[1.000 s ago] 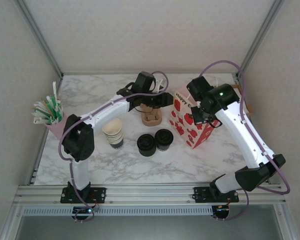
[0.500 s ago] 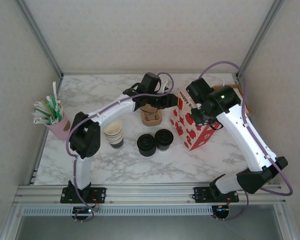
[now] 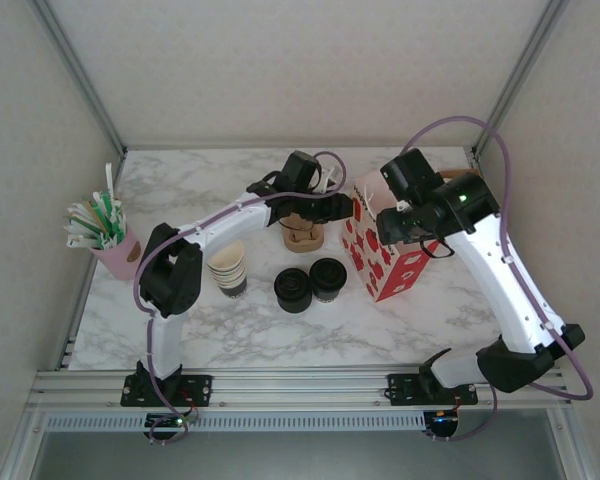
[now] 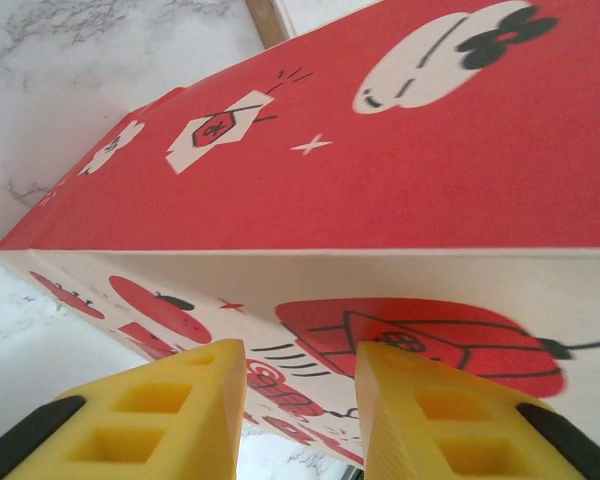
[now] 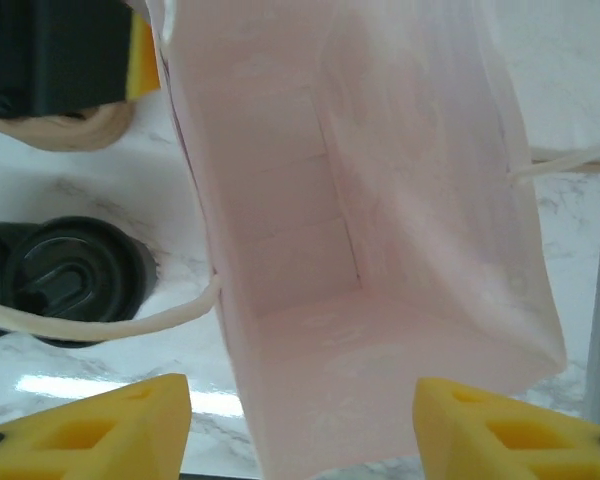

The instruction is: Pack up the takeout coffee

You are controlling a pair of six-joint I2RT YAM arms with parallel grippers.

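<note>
The takeout coffee (image 3: 327, 276), a small dark cup with a black lid (image 5: 72, 280), stands on the marble table just left of the red-and-white paper bag (image 3: 390, 262). The bag stands with its mouth up, and its pale inside (image 5: 380, 200) is bare. My right gripper (image 3: 393, 222) hangs over the bag's mouth, open wide (image 5: 300, 385), with nothing between its fingers. My left gripper (image 3: 338, 207) is at the bag's upper left side. Its yellow fingers stand apart (image 4: 300, 350) facing the printed wall (image 4: 380, 180), holding nothing.
A stack of black lids (image 3: 293, 290) sits beside the coffee, and a stack of cream-rimmed cups (image 3: 227, 268) further left. A brown cardboard carrier (image 3: 302, 236) lies under the left arm. A pink cup of stirrers (image 3: 106, 238) stands at the left edge. A white bag handle (image 5: 100, 320) droops outward.
My right gripper went from shut to wide open and lifted a little above the bag. The left gripper moved right, up to the bag's side. The bag stands a bit straighter.
</note>
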